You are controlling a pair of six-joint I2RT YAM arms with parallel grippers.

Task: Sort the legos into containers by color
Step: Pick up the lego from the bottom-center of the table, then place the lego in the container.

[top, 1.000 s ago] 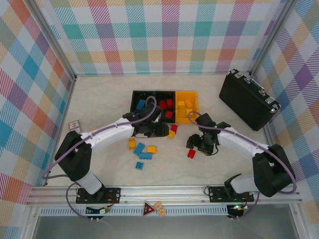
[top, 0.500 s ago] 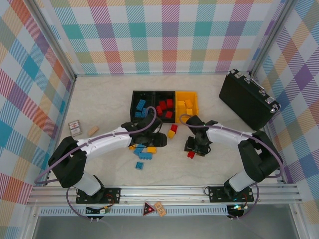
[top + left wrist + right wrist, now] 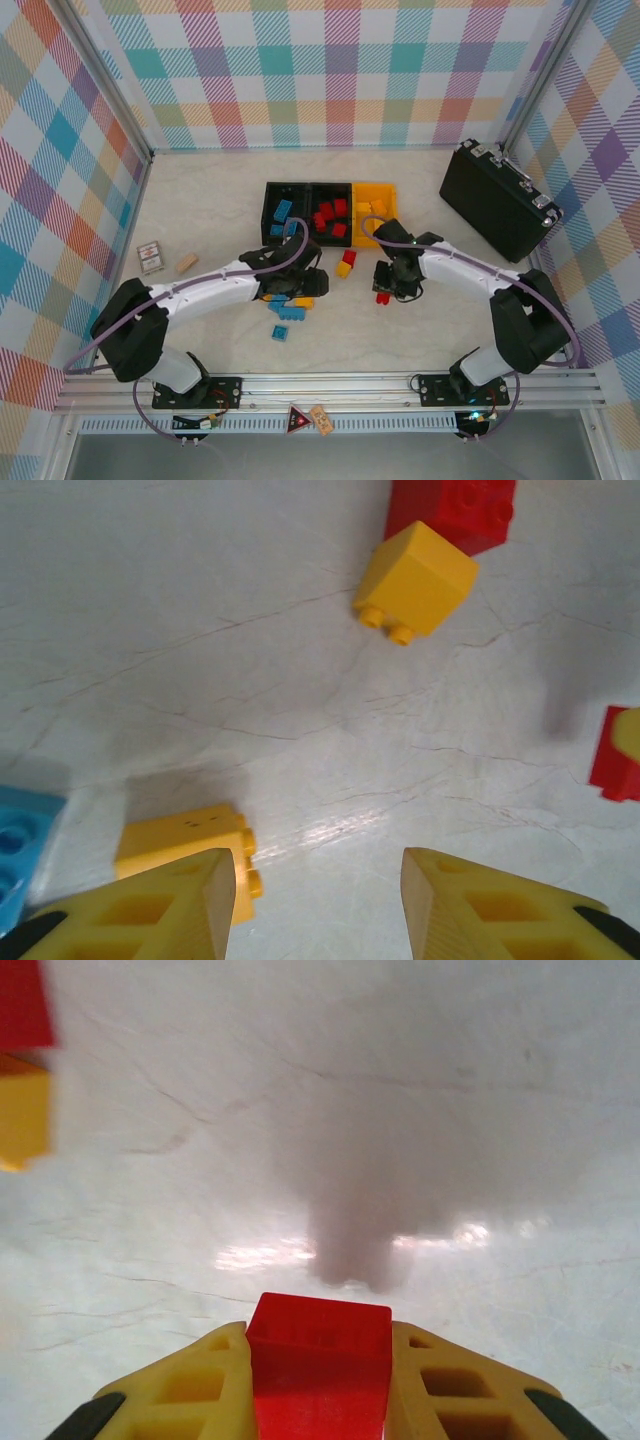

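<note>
While your right claw (image 3: 320, 1335) clenches smooth boxy red brick (image 3: 320, 1372) between yellow fingers (image 3: 180, 1392), left claw (image 3: 317, 860) gapes, studded yellow brick (image 3: 180, 840) beside it.

Black hard case (image 3: 497, 200) with metal latches rests at the far right of the pale, veined counter (image 3: 200, 200). Small tan block (image 3: 187, 263) lies beside a striped card (image 3: 150, 257) at left. Plaid walls (image 3: 340, 70) enclose three sides.

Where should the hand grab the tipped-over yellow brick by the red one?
Probably from above, pinching the yellow brick by its two smooth side faces. Its studs poke sideways at one end and the red brick sits at the opposite end, leaving those sides free.
</note>
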